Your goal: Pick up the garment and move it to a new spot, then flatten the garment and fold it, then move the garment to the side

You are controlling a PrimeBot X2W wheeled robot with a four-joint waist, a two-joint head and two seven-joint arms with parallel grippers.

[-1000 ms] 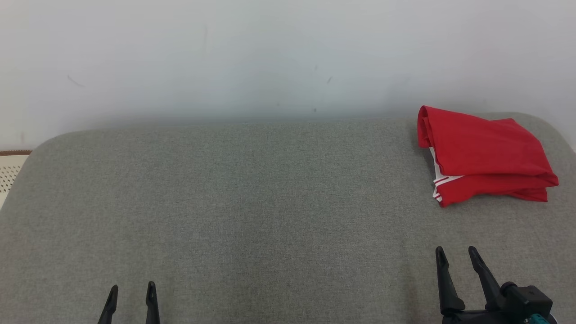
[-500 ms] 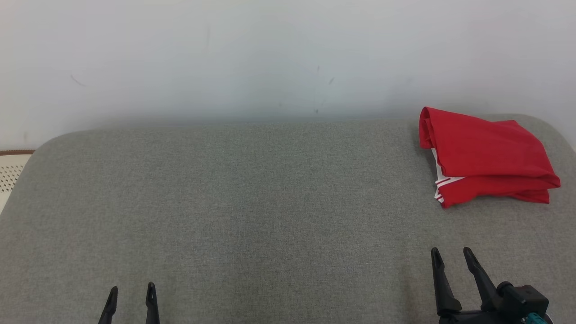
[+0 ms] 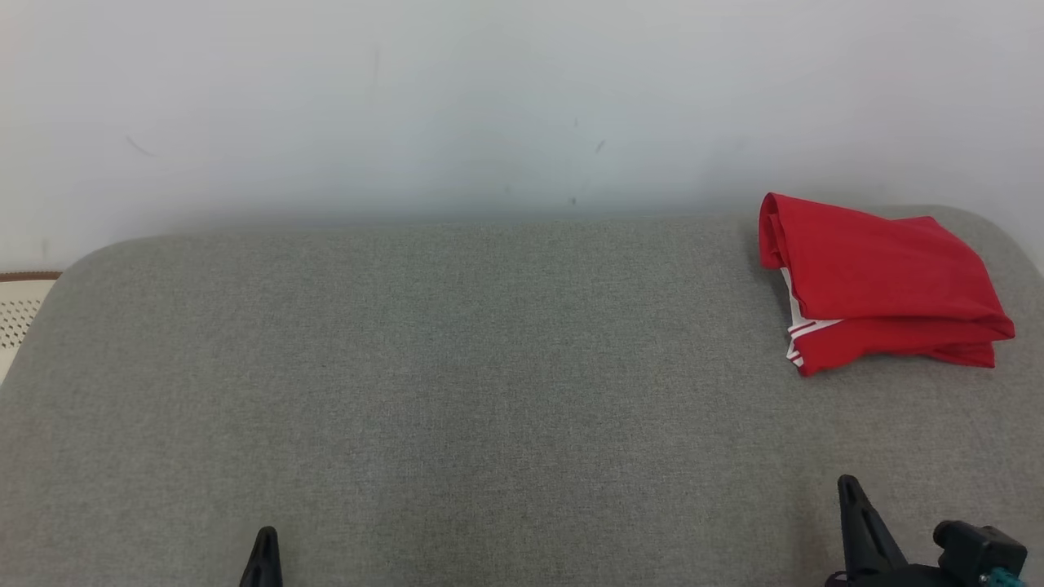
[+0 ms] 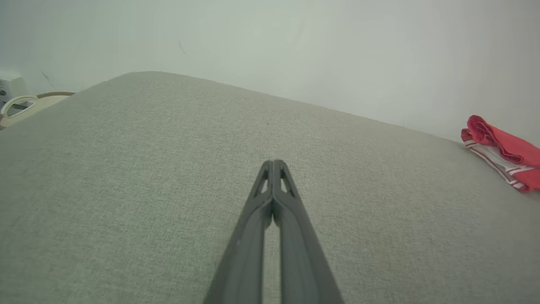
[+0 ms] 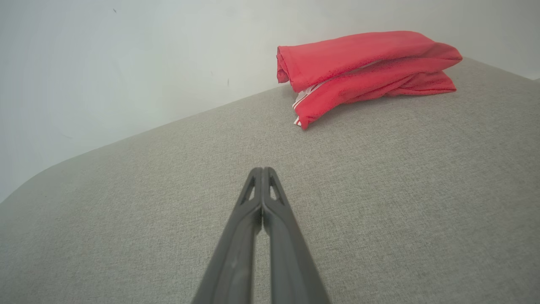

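Note:
A red garment (image 3: pixel 877 281) with white stripes lies folded at the far right of the grey padded surface (image 3: pixel 457 383). It appears at the right edge of the left wrist view (image 4: pixel 504 147) and at the upper right of the right wrist view (image 5: pixel 363 69). My left gripper (image 3: pixel 265 542) sits at the lower left, shut with nothing in it, its tips pressed together (image 4: pixel 273 162). At the lower right my right gripper (image 3: pixel 848 489) is shut and empty too (image 5: pixel 262 170), well short of the garment.
A pale wall (image 3: pixel 489 106) runs right behind the padded surface. A perforated white object with a brown rim (image 3: pixel 18 306) sits past the surface's left edge. The surface's corners are rounded.
Both grippers have gone from open to shut, and both have drawn back a little toward the bottom edge. The garment has not moved.

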